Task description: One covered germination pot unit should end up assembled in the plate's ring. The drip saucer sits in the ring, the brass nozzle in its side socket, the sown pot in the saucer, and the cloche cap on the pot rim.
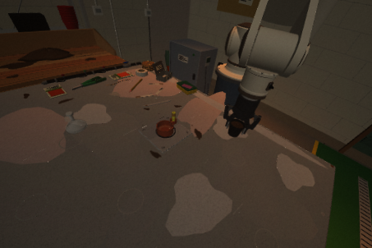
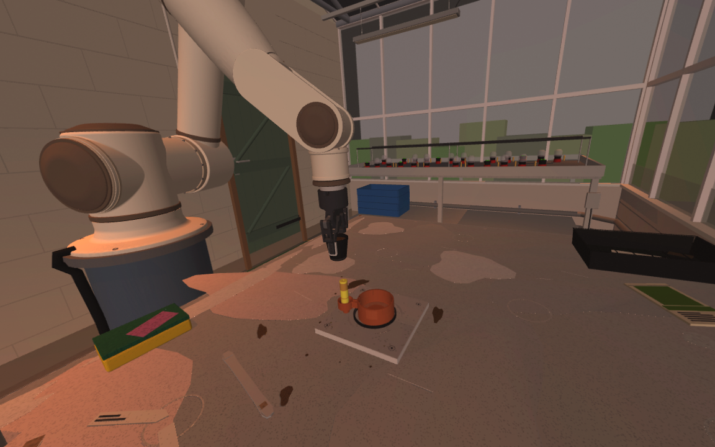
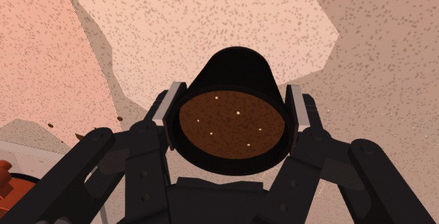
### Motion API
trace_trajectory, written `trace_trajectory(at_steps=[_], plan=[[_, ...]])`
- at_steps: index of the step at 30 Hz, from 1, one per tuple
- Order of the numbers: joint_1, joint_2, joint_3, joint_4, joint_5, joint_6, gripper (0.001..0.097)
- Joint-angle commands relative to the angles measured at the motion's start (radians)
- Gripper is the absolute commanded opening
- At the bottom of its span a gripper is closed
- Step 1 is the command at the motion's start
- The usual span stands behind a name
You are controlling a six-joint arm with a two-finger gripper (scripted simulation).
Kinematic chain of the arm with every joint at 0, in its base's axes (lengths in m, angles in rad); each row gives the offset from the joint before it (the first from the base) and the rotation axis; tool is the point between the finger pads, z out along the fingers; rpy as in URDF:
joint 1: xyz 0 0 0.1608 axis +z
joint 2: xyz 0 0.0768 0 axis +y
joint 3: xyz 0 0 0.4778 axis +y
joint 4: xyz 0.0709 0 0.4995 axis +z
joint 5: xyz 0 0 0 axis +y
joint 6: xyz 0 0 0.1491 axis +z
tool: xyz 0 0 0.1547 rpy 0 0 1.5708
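Note:
My gripper (image 1: 238, 125) (image 2: 338, 244) (image 3: 230, 117) grips the sown pot (image 1: 235, 127) (image 2: 340, 247) (image 3: 232, 124), a black pot of brown soil with pale seeds, by its rim near the table's wall edge. The orange drip saucer (image 1: 166, 129) (image 2: 375, 306) sits in the ring of the grey plate (image 1: 166, 134) (image 2: 374, 327), off to one side of my gripper. The brass nozzle (image 1: 173, 116) (image 2: 343, 289) stands upright in the saucer's side socket. The clear cloche cap (image 1: 74, 123) lies on the table farther beyond the plate.
Behind the work stand the robot base (image 2: 127, 222) and a grey cabinet (image 1: 193, 63). A green and yellow block (image 2: 142, 335), a tape roll (image 1: 141, 72) and small tools lie about the table. A black tray (image 2: 661, 257) sits far across it.

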Motion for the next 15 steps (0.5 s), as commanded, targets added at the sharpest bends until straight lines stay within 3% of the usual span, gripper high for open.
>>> trace_trajectory(at_steps=[1, 8, 15], plan=[[0.000, 0.001, 0.000, 0.000, -0.001, 0.000, 0.0215], [0.000, 0.001, 0.001, 0.000, -0.001, 0.000, 0.0080], [0.000, 0.000, 0.000, 0.000, 0.001, 0.000, 0.0080]])
